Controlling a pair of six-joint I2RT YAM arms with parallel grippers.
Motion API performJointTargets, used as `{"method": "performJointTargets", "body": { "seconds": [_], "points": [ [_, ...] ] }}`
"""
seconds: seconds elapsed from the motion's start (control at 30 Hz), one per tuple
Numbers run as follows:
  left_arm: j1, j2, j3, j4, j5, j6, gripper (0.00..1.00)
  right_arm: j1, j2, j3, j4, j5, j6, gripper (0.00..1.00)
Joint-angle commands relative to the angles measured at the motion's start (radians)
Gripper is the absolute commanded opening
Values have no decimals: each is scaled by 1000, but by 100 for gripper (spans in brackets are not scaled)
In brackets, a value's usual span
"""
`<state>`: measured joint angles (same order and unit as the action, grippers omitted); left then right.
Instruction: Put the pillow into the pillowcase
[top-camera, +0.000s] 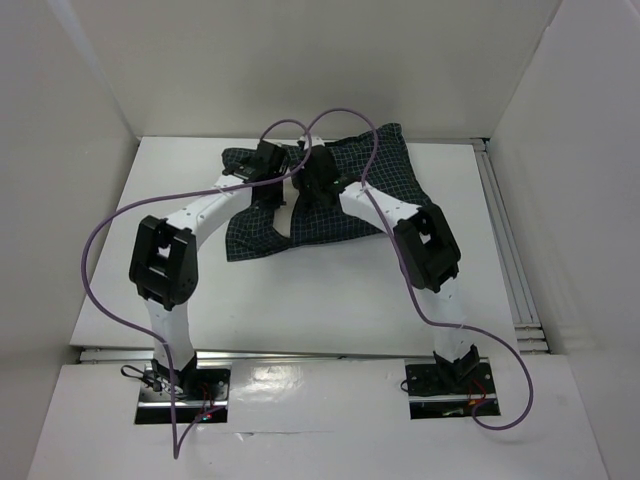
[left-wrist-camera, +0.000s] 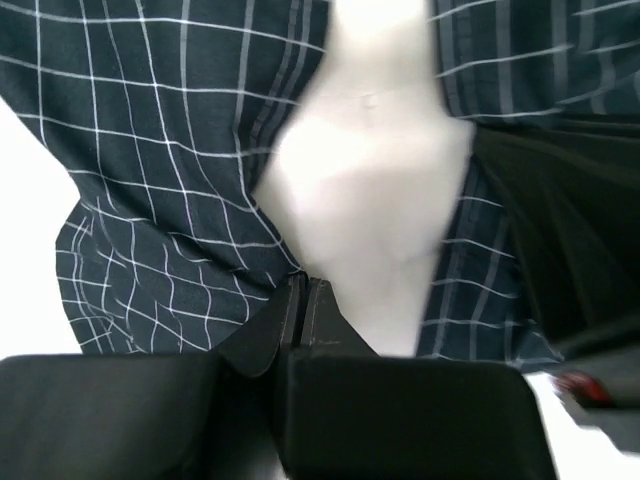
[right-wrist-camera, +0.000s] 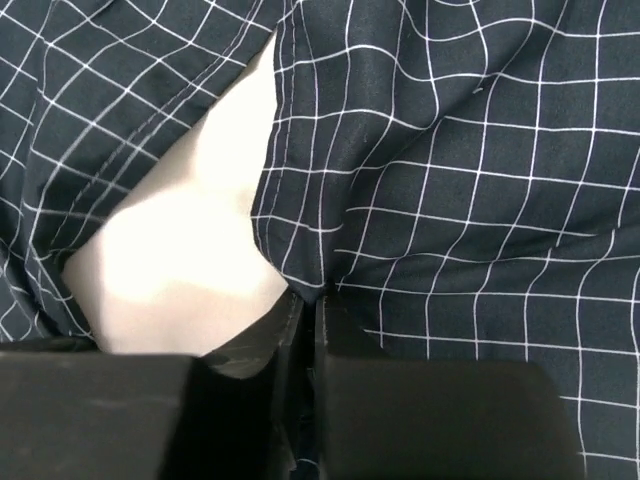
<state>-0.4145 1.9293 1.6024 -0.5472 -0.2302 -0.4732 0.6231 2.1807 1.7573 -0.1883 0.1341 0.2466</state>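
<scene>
1. The white flat table (top-camera: 300, 300) carries everything; the two arms reach from its near edge to the far middle.
2. The limp dark navy-green pillowcase with a fine light grid check (top-camera: 400, 185) lies at the far middle of the table. It looks plump, so it is filled.
3. The soft cream plain-fabric pillow (left-wrist-camera: 370, 200) is inside the pillowcase for the most part. In both wrist views only a pale part of it shows through the gap where the checked cloth parts. In the right wrist view this part (right-wrist-camera: 180, 250) lies to the left of the fingers, with checked cloth on both sides of it.
4. The left gripper (left-wrist-camera: 304, 295) is at the left part of the pillowcase. Its jaws are pressed together, and the edge of the checked cloth runs into the tips, so it pinches the pillowcase there.
5. The right gripper (right-wrist-camera: 305, 305) is just beside the left one, nearer the middle. Its jaws are almost together, with only a thin slit, and the hem of the pillowcase goes between the tips.
</scene>
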Motion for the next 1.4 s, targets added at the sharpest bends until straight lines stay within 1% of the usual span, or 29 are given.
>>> {"method": "performJointTargets", "body": {
  "seconds": [0.0,0.03,0.1,0.2,0.23,0.33,0.37,0.4,0.43,0.47,0.53,0.6,0.67,0.77,0.8,0.83,0.9,0.93,0.97,1.0,1.03,1.1,1.13,1.17,1.23,1.3,1.33,1.37],
  "points": [
    [-9,-59,51,53,65,39,0,1,-22,41,36,-22,13,5],
    [-9,-59,63,53,52,39,0,1,-57,31,36,-36,2,0],
    [-9,-59,96,44,61,50,0,-8,-97,4,50,-60,-9,0],
    [-9,-49,151,44,121,62,0,-32,-177,-54,124,-212,-20,0],
    [-9,-49,181,44,141,62,0,-43,-211,-67,134,-325,-4,0],
    [-9,-38,205,59,175,53,0,-100,-233,-87,157,-497,40,0],
    [-9,-38,205,59,175,53,0,-120,-246,-87,167,-605,60,0],
    [-9,-29,214,69,175,42,0,-135,-255,-100,179,-667,103,0],
    [-9,-29,214,69,175,42,0,-172,-256,-122,202,-732,126,0],
    [-9,-10,214,69,175,33,0,-187,-256,-136,261,-855,153,0],
    [-9,29,214,56,195,9,0,-215,-239,-145,312,-967,223,0],
    [-9,51,174,56,206,-24,0,-226,-207,-145,323,-1024,238,0],
    [-9,51,140,56,206,-45,0,-226,-184,-130,302,-1033,238,0],
    [-9,-1,79,79,195,-56,0,-214,-138,-99,293,-1056,238,0],
    [-9,-44,70,79,195,-56,4,-214,-125,-87,253,-1056,217,0],
    [-9,-68,50,79,183,-56,18,-200,-98,-70,225,-1041,177,0],
    [-9,-148,28,108,169,-56,31,-175,-61,-32,134,-981,140,0],
    [-9,-176,5,122,169,-56,41,-175,-52,-32,113,-967,107,0],
    [-9,-197,5,137,169,-41,47,-162,-52,-32,98,-955,106,0],
    [-9,-216,5,138,169,-41,54,-161,-42,-32,98,-943,97,4],
    [-9,-245,14,138,157,-41,56,-161,-42,-32,98,-955,97,14],
    [-9,-265,31,106,115,-27,58,-161,-52,-42,107,-955,97,37],
    [-9,-276,31,77,95,-27,58,-161,-77,-42,107,-955,86,64],
    [-9,-303,31,60,53,-27,58,-161,-87,-32,95,-938,74,72],
    [-9,-338,31,33,3,-27,61,-161,-126,-32,60,-875,60,81],
    [-9,-380,-10,15,-68,-36,63,-161,-159,-42,27,-805,27,86],
    [-9,-424,-27,4,-89,-36,66,-143,-177,-42,10,-753,13,86],
    [-9,-447,-70,4,-106,-48,68,-129,-214,-59,-19,-643,-6,87]
  ]
}}
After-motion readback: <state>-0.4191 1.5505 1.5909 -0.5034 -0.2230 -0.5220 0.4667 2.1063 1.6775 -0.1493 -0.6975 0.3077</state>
